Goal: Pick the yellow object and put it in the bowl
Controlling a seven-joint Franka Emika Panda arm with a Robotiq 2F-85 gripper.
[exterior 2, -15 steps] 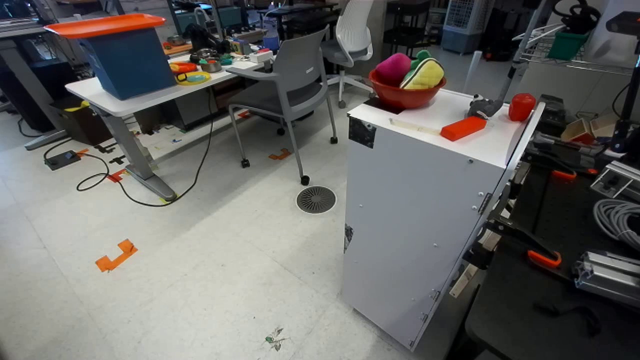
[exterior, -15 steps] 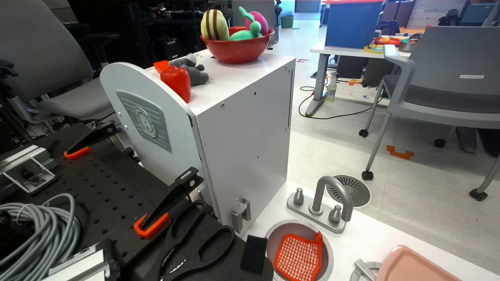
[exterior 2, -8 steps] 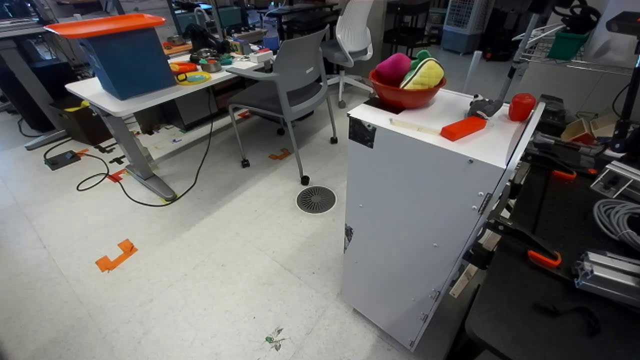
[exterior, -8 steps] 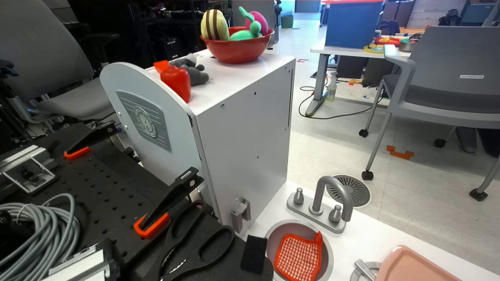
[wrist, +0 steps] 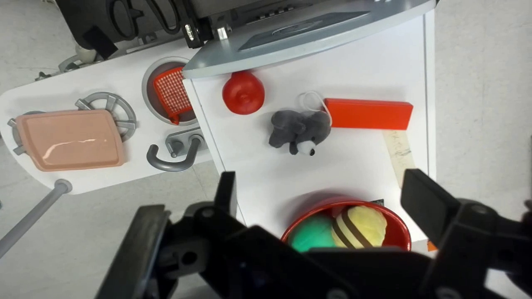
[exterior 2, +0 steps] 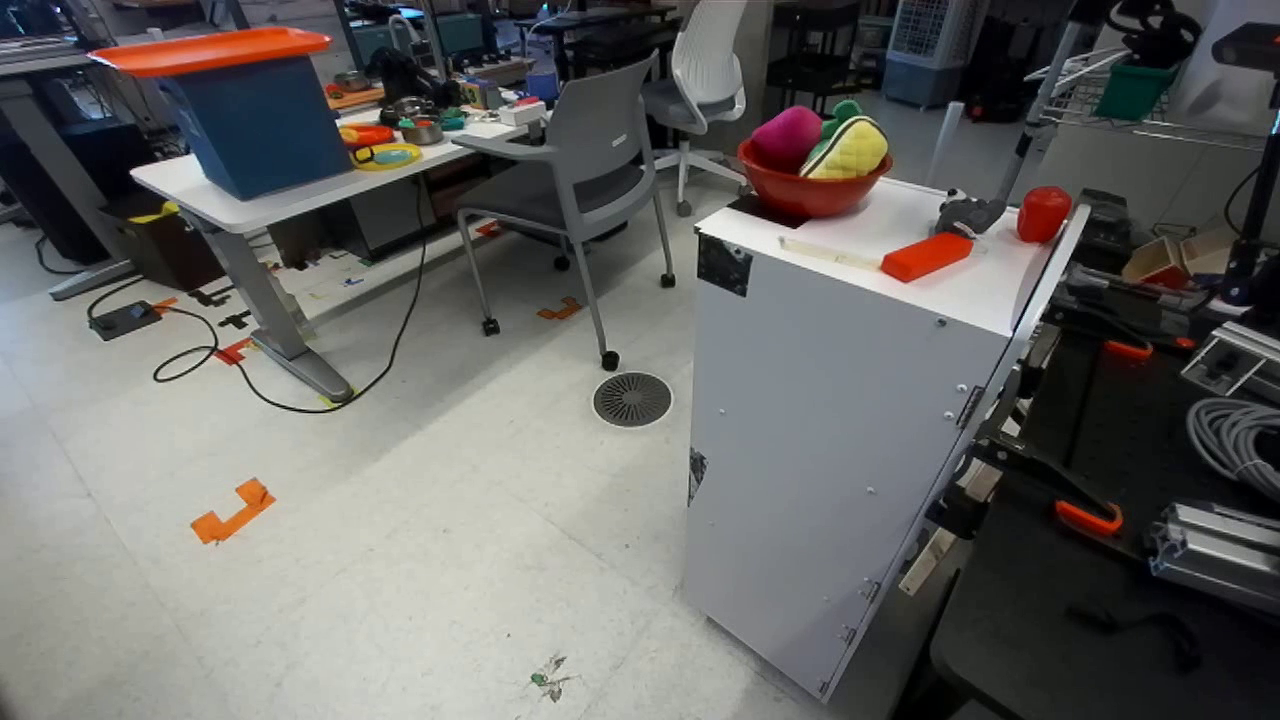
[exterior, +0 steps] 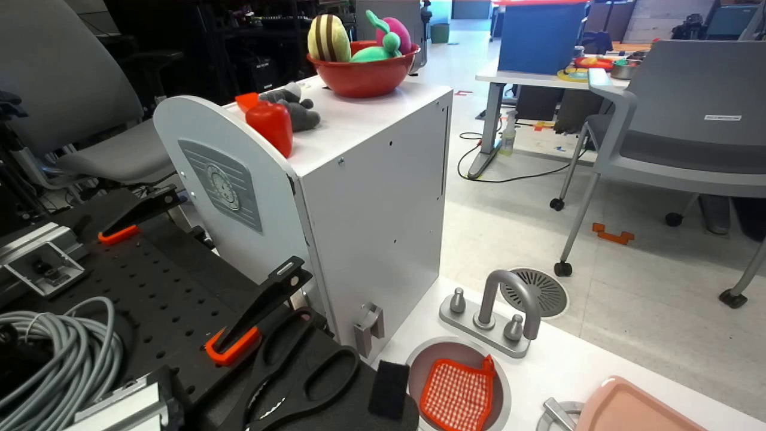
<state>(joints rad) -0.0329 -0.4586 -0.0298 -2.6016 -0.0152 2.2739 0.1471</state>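
The yellow object (wrist: pixel 370 222), a rounded plush lump with brown stripes, lies in the glossy red bowl (wrist: pixel 396 232). In both exterior views the bowl (exterior: pixel 365 79) (exterior 2: pixel 812 197) stands at the end of the white cabinet top, and the yellow object (exterior: pixel 340 42) (exterior 2: pixel 850 152) rises above its rim. My gripper (wrist: pixel 320 182) is open and empty in the wrist view, with its fingers wide apart. It is above the cabinet top, and the bowl shows between and below its fingertips. The gripper's body hides the lower part of the bowl. The gripper cannot be made out in the exterior views.
A green toy (wrist: pixel 312 233) and a pink toy (exterior 2: pixel 787 136) share the bowl. A red pepper-like toy (wrist: pixel 244 93), a grey plush (wrist: pixel 299 128) and a red block (wrist: pixel 370 114) lie on the cabinet top. A curved panel (exterior: pixel 233 173) edges it. A faucet (exterior: pixel 508 293) stands on the lower counter.
The objects and the bowl have not moved. In an exterior view a small dark shape at the top edge, near the slanted pole, has come slightly into view; I cannot tell what it is.
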